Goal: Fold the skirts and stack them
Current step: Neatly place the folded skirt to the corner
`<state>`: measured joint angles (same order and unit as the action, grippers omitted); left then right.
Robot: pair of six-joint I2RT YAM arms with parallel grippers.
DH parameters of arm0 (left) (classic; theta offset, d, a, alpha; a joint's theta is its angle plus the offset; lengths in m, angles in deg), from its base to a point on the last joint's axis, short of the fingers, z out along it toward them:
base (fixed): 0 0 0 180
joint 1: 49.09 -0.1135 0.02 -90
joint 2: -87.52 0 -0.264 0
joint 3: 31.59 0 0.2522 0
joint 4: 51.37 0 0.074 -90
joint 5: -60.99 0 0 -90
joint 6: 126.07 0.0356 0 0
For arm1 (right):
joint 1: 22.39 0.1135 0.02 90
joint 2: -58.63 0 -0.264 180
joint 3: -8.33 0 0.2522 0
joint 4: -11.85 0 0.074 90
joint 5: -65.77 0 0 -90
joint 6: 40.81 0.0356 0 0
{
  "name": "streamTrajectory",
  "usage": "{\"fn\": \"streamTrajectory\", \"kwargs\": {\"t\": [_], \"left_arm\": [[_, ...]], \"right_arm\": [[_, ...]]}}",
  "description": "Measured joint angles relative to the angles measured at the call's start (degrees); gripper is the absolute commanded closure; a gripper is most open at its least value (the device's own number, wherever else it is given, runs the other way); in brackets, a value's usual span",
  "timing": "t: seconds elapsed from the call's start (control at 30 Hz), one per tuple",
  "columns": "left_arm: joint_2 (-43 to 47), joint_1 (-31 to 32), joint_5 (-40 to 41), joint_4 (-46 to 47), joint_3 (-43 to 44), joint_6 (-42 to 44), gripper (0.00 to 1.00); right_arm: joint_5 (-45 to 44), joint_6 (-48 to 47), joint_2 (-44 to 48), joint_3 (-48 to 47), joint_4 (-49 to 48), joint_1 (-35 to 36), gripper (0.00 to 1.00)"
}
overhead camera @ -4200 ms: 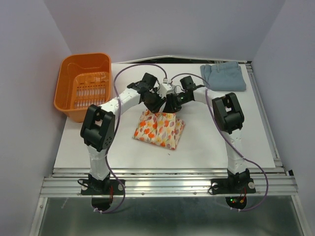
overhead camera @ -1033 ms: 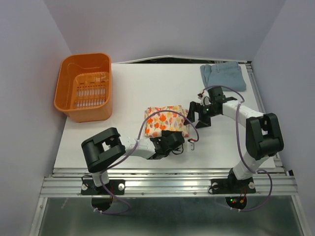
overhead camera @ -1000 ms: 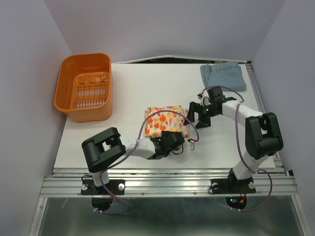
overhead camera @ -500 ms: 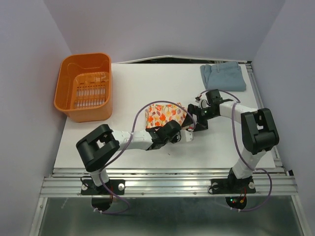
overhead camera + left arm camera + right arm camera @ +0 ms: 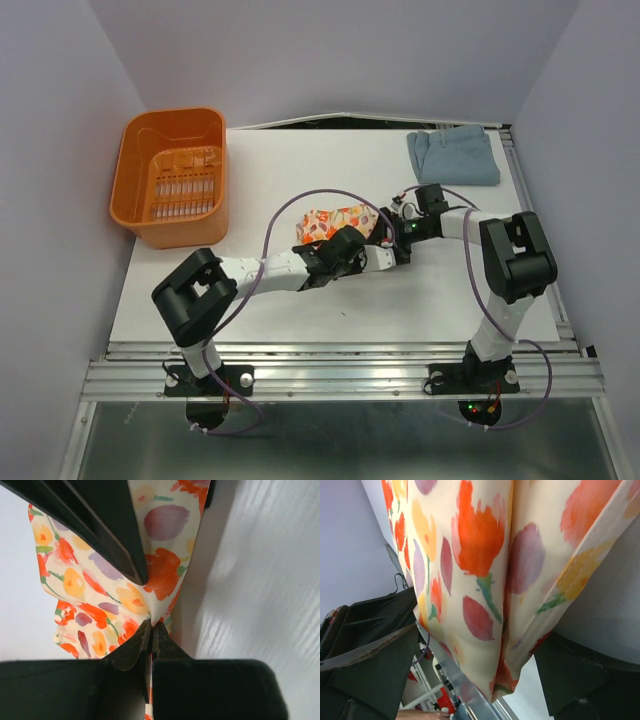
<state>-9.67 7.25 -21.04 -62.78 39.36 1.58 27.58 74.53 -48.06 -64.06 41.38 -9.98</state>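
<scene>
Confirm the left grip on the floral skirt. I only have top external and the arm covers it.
Observer: Left wrist shows the left gripper shut on a fold of the skirt.
Operator: Deep bite or just the tips?
Observer: A thin strip of cloth runs down between the fingers below the tips.
Operator: Right side?
Observer: Right wrist shows the skirt bunched between the right gripper's fingers, which stand apart. I cannot tell whether the pads press it.
</scene>
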Motion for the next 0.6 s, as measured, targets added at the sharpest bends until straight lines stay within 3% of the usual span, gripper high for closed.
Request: {"fn": "streamTrajectory", "kwargs": {"t": [0.13, 0.27, 0.4, 0.5, 0.53, 0.6], "left_arm": [[-1.3, -1.6, -1.4, -0.5, 2.6, -2.0, 0.97], [-2.6, -2.2, -2.3, -0.6, 3.9, -3.3, 0.98], [-3.1, -2.2, -3.2, -0.9, 4.1, -3.8, 0.96], [-3.2, -2.2, -3.7, -0.9, 4.1, -4.1, 0.76], [-3.2, -2.2, -3.8, -0.9, 4.1, -4.3, 0.63], [-3.2, -2.2, -4.0, -1.1, 4.1, -4.9, 0.51]], "right_arm": [[-0.4, 3.0, -0.3, 0.0, -1.8, 0.0, 0.09], [-2.6, 6.7, -0.3, 0.0, -5.0, 0.0, 0.36], [-5.4, 9.1, -0.6, -0.1, -7.3, 0.0, 0.50], [-8.1, 9.6, -1.6, -1.0, -7.7, 0.0, 0.73], [-8.7, 9.3, -2.1, -1.7, -7.6, 0.0, 0.86], [-10.6, 8.2, -3.1, -3.7, -7.0, 0.1, 0.99]]}}
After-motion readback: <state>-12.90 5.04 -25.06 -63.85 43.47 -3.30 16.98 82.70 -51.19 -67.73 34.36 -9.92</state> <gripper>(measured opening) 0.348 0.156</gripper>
